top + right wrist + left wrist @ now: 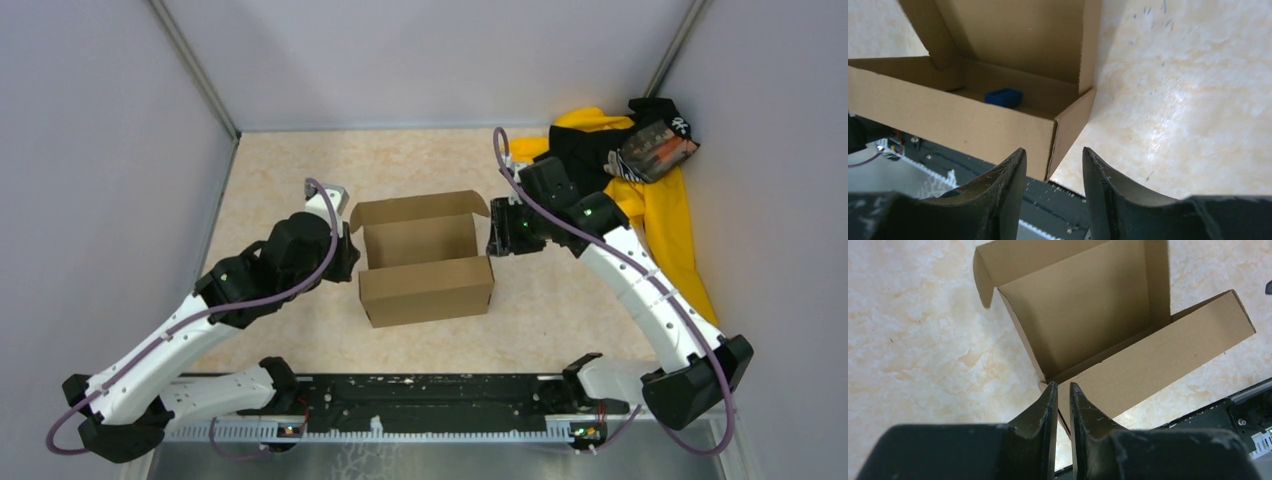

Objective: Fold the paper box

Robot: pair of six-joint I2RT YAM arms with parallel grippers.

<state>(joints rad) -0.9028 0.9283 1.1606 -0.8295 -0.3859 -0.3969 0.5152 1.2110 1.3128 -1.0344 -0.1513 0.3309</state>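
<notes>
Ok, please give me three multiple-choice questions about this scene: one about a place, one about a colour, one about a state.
1. Where is the blue block? A on a white plate; B inside the paper box; C under a red cup.
2. Which colours has the cloth pile? A red and white; B green; C yellow and black.
3. How is the box's lid? A standing open; B closed flat; C torn off.
Answers: B, the right wrist view shows it on the box's floor; C, both colours show in the far right corner; A, the lid rises behind the open box.
</notes>
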